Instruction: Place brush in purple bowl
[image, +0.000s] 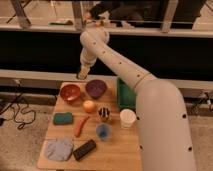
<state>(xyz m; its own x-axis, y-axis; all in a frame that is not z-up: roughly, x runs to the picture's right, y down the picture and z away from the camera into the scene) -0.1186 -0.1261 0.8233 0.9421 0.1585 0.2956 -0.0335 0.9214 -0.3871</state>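
Light wooden table (120, 152) stood on a grey floor (20, 150).

Near left corner of the table: crumpled blue-grey cloth (59, 149), with a black rectangular block (85, 149) just beside it on the right.

Middle of the table, left to right: green sponge (63, 118) near the left edge, long orange vegetable-shaped piece (81, 126), small blue cup (103, 131), white paper cup (128, 118). Just behind these: round orange ball (89, 105) and dark striped can (104, 113), close together.

Far edge: round reddish-brown bowl (70, 92) at the left, and a deep dark purple bowl (96, 88) beside it, not touching. Flat green object (124, 93) lay at the right edge, partly hidden by the white robot arm (155, 110).

Gripper (82, 75) hung above the far edge, over the gap between the two bowls and slightly left of the purple one. Fingers were closed on what looked like the small pale tan brush (81, 77), which was in the air, not in the bowl.

Black cables (17, 107) lay on the floor to the left. Behind the table: pale low ledge (35, 77), dark wall band (40, 50), and glazing with grey metal posts (77, 12).
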